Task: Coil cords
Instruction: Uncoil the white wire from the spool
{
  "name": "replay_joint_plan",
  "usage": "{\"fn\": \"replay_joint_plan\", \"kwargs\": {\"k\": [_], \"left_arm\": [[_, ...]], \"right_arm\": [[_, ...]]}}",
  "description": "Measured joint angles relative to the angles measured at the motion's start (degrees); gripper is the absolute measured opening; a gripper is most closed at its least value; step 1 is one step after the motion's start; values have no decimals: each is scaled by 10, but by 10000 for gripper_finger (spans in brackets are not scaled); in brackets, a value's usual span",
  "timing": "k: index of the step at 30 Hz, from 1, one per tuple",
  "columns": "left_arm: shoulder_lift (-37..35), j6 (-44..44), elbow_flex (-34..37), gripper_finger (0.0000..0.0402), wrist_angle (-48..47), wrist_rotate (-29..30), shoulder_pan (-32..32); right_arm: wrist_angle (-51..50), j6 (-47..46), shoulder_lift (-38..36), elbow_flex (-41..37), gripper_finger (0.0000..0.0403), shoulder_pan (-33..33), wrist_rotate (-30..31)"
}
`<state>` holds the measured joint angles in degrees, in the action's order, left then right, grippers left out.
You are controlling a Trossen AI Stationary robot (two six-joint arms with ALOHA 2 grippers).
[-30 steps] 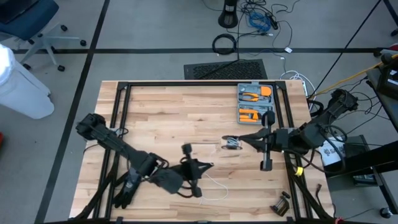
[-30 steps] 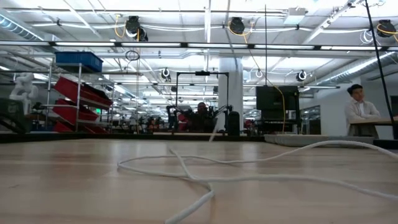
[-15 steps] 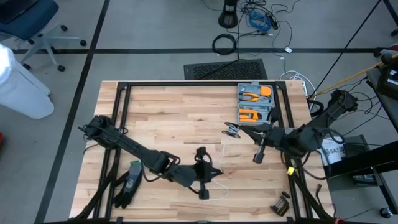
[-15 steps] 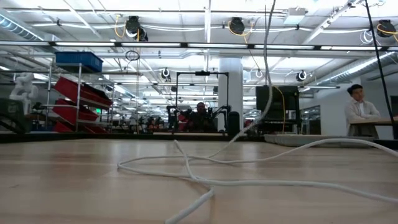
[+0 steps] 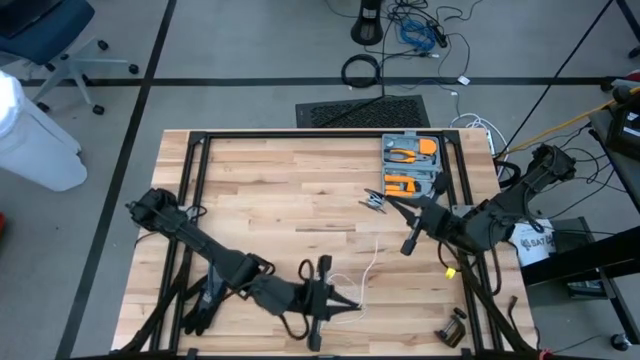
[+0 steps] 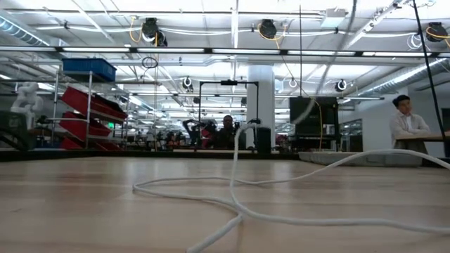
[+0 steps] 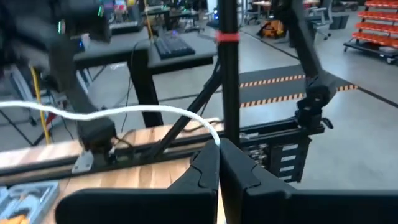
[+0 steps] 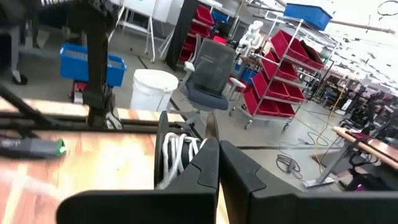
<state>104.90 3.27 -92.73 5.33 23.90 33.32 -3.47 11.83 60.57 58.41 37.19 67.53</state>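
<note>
Overhead: we are seeing both arms working over the wooden table [image 5: 270, 185]. The left gripper [image 5: 352, 308] is sitting near the table's near edge, approx. centre, fingers closed on the white cord [image 5: 372, 262] partway along; in the left wrist view the cord [image 7: 124, 112] is running from the pinched fingertips [image 7: 211, 163] away in a slack arc. From that gripper the cord is lying in loose loops on the wood, then rising toward the right arm.

The right gripper [image 5: 380, 202] is standing at centre-right, just near of the orange tool case [image 5: 408, 165], fingers closed on a small wound bundle [image 5: 374, 203] of the same cord. In the right wrist view we are seeing white turns of the bundle [image 8: 177, 152] pinched betw. the dark fingers [image 8: 208, 168], held above the table.

Low view: the cord [image 6: 232, 200] is trailing across the tabletop in flat curves w/ one strand climbing up and out of frame at upper right. Beyond the table, a person [image 6: 406, 126] is standing at far right in the room.

Off the table, on the floor at the far side, a ring of black cable [image 5: 362, 70] is lying beside a tangle of blue and black wires [image 5: 420, 30]. A small dark part [image 5: 454, 328] is lying at the table's near-right corner.
</note>
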Motion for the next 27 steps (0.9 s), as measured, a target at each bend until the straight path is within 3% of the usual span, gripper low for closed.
{"fn": "replay_joint_plan", "kwargs": {"k": [4,8,11,15,22,27], "left_arm": [[0,36,-15,2,1,40,19],[-11,76,-16,2,-15,150,40],[-31,76,-17,2,-66,231,51],[-52,41,-18,2,-167,306,61],[-75,-70,-18,2,-334,368,60],[-75,-119,-17,4,-402,365,49]], "right_arm": [[-42,0,0,0,0,0,-27],[-74,20,0,0,0,0,-117],[-88,23,0,0,0,0,-166],[-92,19,-2,0,0,0,-169],[-116,-7,-16,0,0,6,-169],[-123,-30,-32,0,0,16,-169]]}}
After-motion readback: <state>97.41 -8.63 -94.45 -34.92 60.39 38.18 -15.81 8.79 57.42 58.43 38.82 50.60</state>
